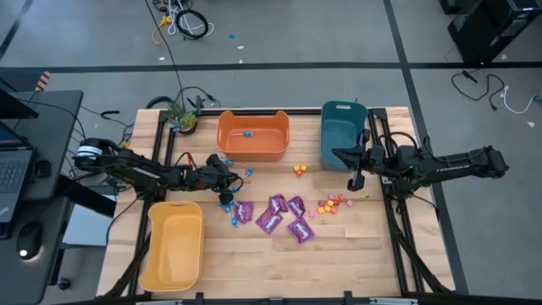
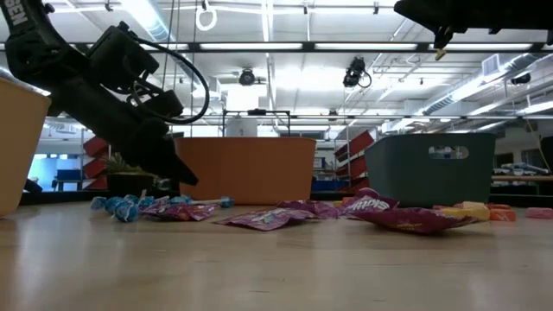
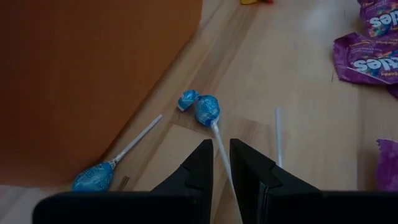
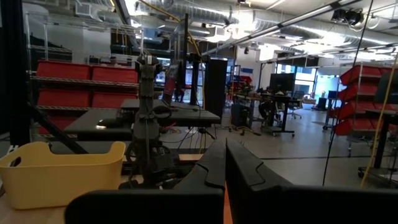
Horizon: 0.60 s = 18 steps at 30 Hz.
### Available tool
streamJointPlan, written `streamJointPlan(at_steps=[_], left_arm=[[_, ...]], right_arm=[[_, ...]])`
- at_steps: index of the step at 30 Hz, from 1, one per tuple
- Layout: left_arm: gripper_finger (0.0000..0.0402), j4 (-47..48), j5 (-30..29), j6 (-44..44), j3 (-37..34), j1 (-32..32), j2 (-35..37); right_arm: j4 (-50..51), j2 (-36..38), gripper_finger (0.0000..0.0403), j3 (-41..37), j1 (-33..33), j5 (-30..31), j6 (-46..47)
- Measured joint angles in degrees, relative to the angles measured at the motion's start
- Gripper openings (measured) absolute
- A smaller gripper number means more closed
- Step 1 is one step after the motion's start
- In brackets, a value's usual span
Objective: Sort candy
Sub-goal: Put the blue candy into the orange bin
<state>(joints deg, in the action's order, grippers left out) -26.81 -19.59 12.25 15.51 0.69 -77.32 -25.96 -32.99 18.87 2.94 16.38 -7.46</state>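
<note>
Blue-wrapped lollipops lie on the table by the orange bin [image 1: 252, 135]: one [image 3: 93, 177] against its wall, a loose stick [image 3: 278, 134], and several [image 2: 121, 206] nearer the yellow bin. My left gripper [image 3: 221, 163] stands low beside the orange bin, slightly open over one lollipop [image 3: 207, 111]. Another lollipop [image 1: 247, 133] lies inside the orange bin. Purple packets [image 1: 279, 216] and small orange and pink pieces [image 1: 330, 204] lie mid-table. My right gripper [image 4: 225, 155] hangs shut and high beside the teal bin [image 1: 343, 134], holding nothing. The lollipop's thin white stick [image 3: 222, 149] lies in line with the gap between my left gripper's two fingers. The fingers slant downward from the table's left side and lie roughly along the stick. The blue head [image 3: 207, 109] points away from the fingers, close to the table; whether it rests there I cannot tell.
The yellow bin [image 1: 174, 246] stands at the near left and a small potted plant [image 1: 182, 117] at the far left. A second group of orange pieces [image 1: 299, 169] lies between the orange and teal bins. Bare wood stretches along the near edge.
</note>
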Motion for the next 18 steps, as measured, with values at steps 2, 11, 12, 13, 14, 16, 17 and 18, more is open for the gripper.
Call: streamJointPlan(at_steps=[2, 11, 12, 13, 14, 16, 17, 18], left_arm=[[0.0058, 0.02, 0.05, 0.00, 0.00, 0.00, 0.02], [0.0058, 0.02, 0.83, 0.04, 0.00, 0.02, 0.02], [0.0058, 0.02, 0.83, 0.04, 0.00, 0.02, 0.02], [0.0058, 0.02, 0.83, 0.04, 0.00, 0.02, 0.02], [0.0058, 0.02, 0.83, 0.04, 0.00, 0.02, 0.02], [0.0058, 0.02, 0.83, 0.04, 0.00, 0.02, 0.02], [0.0058, 0.02, 0.83, 0.04, 0.00, 0.02, 0.02], [0.0058, 0.01, 0.82, 0.04, 0.00, 0.02, 0.02]], right_arm=[[0.00, 0.00, 0.0000, 0.00, 0.00, 0.00, -0.02], [0.00, 0.00, 0.0000, 0.00, 0.00, 0.00, -0.04], [0.00, 0.00, 0.0000, 0.00, 0.00, -0.02, -0.05], [0.00, 0.00, 0.0000, 0.00, 0.00, -0.01, -0.07], [0.00, 0.00, 0.0000, 0.00, 0.00, 0.00, -0.08], [0.00, 0.00, 0.0000, 0.00, 0.00, 0.00, -0.09], [0.00, 0.00, 0.0000, 0.00, 0.00, 0.00, -0.11], [0.00, 0.00, 0.0000, 0.00, 0.00, 0.00, -0.15]])
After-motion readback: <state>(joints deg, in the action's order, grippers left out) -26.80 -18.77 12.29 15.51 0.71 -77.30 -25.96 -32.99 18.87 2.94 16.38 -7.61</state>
